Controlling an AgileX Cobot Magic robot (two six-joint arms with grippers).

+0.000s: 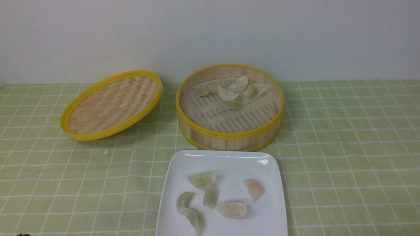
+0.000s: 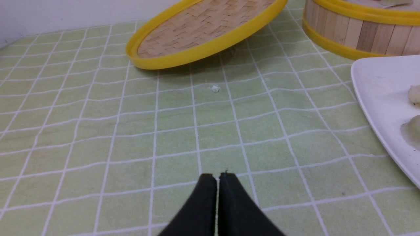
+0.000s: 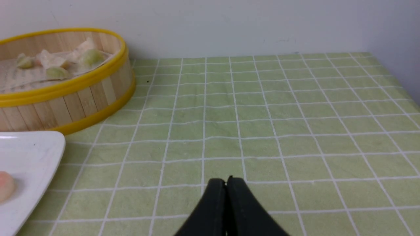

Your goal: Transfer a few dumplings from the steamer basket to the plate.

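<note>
Six dumplings (image 1: 231, 209) on plate (image 1: 269, 216); long axes mixed, none aligned

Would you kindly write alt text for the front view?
A white square plate holding six dumplings sits nearest the camera, with a bamboo steamer basket holding more behind it. Its woven lid leans tilted to the left on green checked cloth.

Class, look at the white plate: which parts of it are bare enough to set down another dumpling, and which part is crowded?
On the plate, the strip along its far rim, nearest the steamer basket, is bare, as is its right edge beyond the pink-tinted dumpling. The near-left part is crowded, with dumplings clustered close together.
</note>
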